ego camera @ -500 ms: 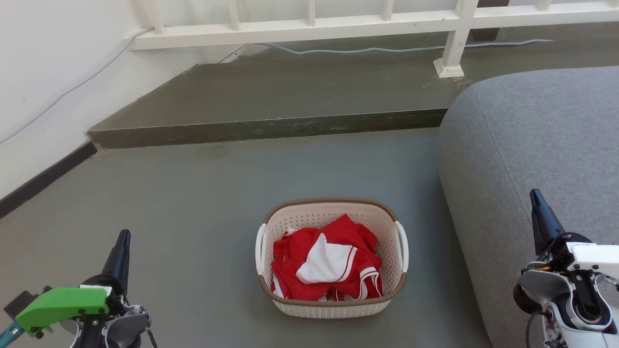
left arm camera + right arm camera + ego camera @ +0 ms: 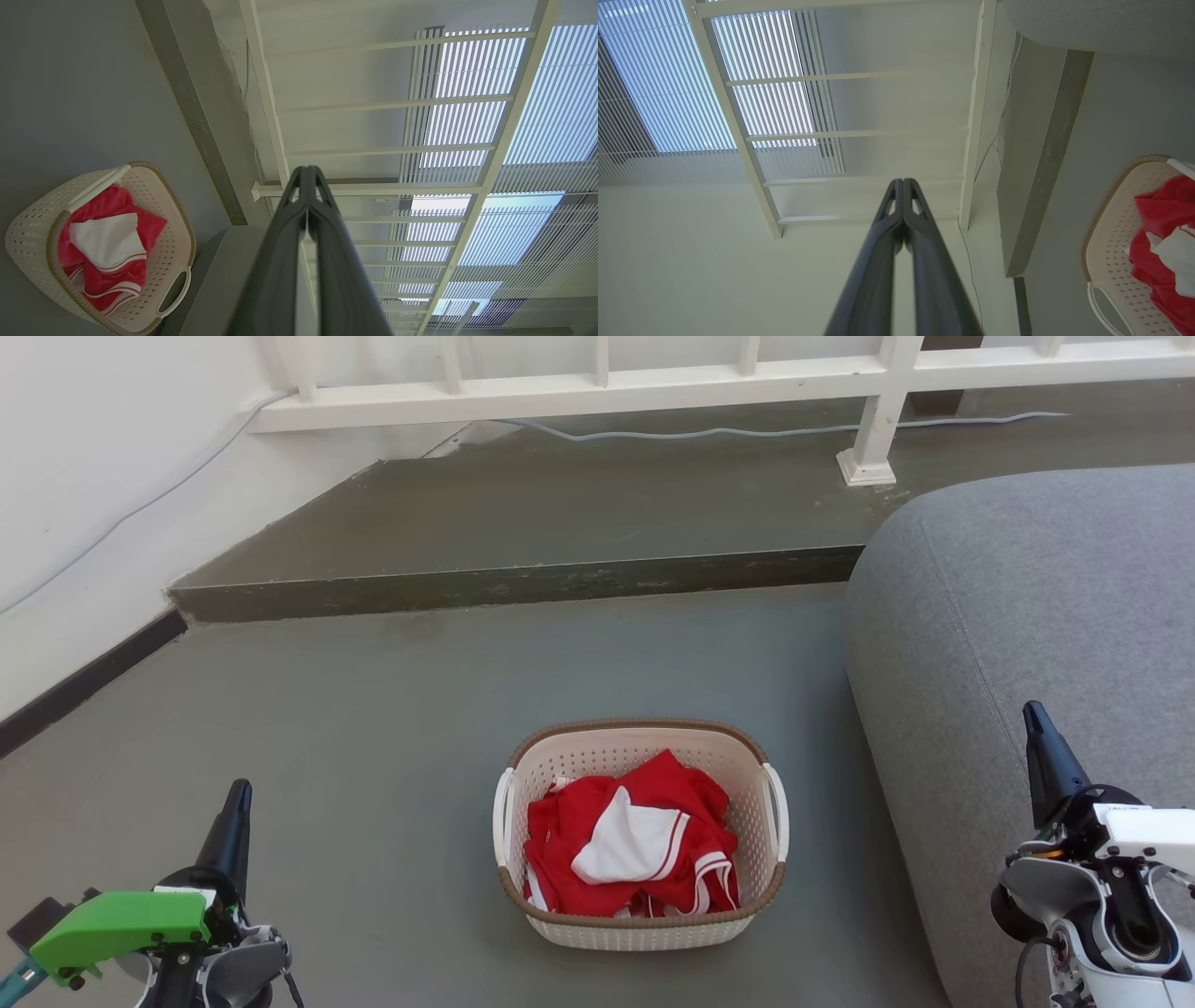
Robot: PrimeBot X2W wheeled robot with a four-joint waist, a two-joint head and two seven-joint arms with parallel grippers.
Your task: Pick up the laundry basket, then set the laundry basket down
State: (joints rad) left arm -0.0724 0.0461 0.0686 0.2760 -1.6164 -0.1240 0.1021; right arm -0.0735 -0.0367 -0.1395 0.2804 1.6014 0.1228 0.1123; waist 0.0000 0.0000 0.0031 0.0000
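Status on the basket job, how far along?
Done: nothing; the cream perforated plastic laundry basket with brown rim sits on the grey floor, red-and-white clothes inside. In hand: nothing; left gripper and right gripper are shut, apart from its white handles. Left: grasp, lift, set down.

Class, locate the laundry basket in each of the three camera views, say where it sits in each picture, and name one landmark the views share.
Head view: the laundry basket sits lower centre, on the grey floor.
Left wrist view: lower left corner, tilted.
Right wrist view: lower right, cut by the edge.
Shared landmark: the white railing, along the head view's top and across the middle of both wrist views.
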